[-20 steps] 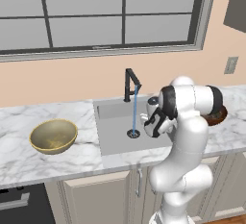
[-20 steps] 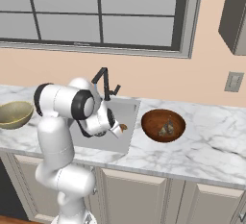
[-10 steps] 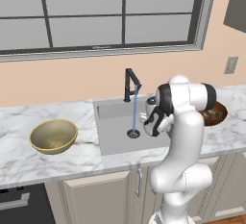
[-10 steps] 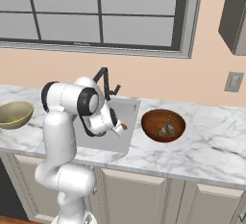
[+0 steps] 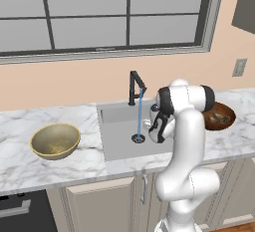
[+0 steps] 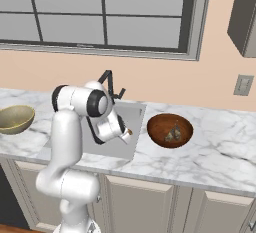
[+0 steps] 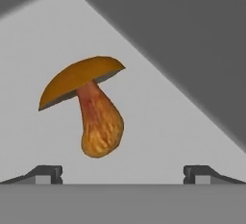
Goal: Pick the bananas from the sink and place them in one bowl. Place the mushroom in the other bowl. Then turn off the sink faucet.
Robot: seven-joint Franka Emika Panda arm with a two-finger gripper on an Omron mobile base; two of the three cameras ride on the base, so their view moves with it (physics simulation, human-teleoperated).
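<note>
Grey sink [image 7: 158, 136] floor, mushroom [image 7: 91, 110] just ahead of wide-open, empty claw [image 7: 122, 172].

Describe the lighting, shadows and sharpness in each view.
Left base view: even, flat light, a glossy sheen inside the brassy bowl, the water stream crisp. Right base view: soft shading, a shine on the reddish-brown bowl. Hand view: the mushroom sharp and close, no shadow visible under it, the sink floor plain grey, its edges slightly soft.
</note>
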